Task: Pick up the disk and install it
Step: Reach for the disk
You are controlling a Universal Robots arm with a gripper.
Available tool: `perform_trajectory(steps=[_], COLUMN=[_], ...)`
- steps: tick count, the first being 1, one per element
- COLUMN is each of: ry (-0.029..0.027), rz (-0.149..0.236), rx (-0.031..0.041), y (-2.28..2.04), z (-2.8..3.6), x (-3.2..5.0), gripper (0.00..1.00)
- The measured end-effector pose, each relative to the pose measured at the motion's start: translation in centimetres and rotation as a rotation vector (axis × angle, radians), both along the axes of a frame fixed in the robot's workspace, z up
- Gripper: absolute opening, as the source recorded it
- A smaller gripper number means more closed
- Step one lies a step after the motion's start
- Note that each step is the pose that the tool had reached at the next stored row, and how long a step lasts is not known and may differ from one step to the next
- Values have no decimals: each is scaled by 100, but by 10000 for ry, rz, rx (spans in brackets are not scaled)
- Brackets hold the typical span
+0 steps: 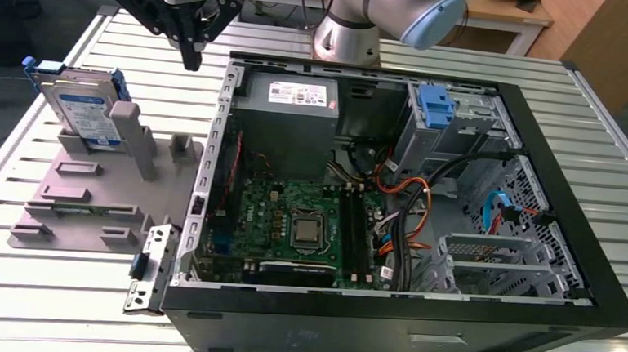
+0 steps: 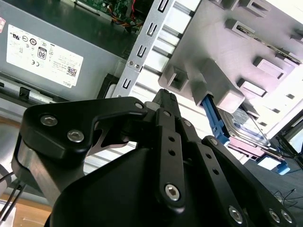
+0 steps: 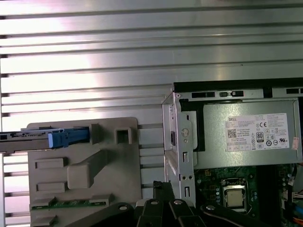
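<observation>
On the grey fixture, the exterior view's left: the disk, upright. Gripper nearby, clear of it; closed, holding nothing.

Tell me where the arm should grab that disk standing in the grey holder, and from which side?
Probably its upper part, from straight above. The disk stands on edge, its lower end seated in the holder, with a post close beside it, so the top is freest. The fingers would pinch across its two broad flat faces.
</observation>
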State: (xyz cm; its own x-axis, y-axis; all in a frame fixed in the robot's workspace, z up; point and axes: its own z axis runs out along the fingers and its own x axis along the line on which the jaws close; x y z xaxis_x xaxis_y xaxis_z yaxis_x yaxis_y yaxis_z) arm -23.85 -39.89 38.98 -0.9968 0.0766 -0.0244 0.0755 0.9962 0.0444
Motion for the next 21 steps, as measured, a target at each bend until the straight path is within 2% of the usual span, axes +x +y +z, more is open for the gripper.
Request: perform_trajectory(steps=[4,6,13,17,21], ry=[7,63,69,69,68], rz=[0,-1,1,-1,-10], rx=[0,1,0,-1,1], y=[0,0,0,0,0], z=[0,-2,-1,-5,-13], x=[-1,-1,-3,-44,-121], gripper=[11,11,11,11,11])
